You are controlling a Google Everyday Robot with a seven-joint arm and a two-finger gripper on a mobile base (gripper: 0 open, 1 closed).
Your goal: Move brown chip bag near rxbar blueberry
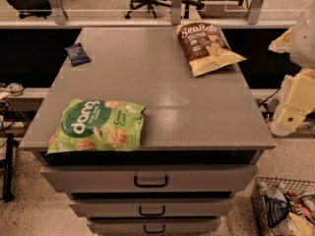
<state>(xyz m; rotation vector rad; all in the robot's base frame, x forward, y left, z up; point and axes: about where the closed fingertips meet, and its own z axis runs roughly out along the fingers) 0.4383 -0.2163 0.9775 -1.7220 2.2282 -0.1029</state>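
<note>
The brown chip bag (pixel 206 45) lies flat at the far right corner of the grey cabinet top (pixel 162 87), with its "Sea Salt" end towards the back. The rxbar blueberry (pixel 77 53), a small dark blue wrapper, lies at the far left edge of the top. The whole width of the top is between them. My gripper (pixel 290 113) is on the cream arm at the right edge of the view. It is off the cabinet's right side, right of and nearer than the chip bag, and touches nothing.
A large green "dang" bag (pixel 98 126) lies at the front left corner of the top. The cabinet has drawers (pixel 150 180) below. A wire basket (pixel 284 211) with packets stands on the floor at the lower right. A glass rail (pixel 147 14) runs behind.
</note>
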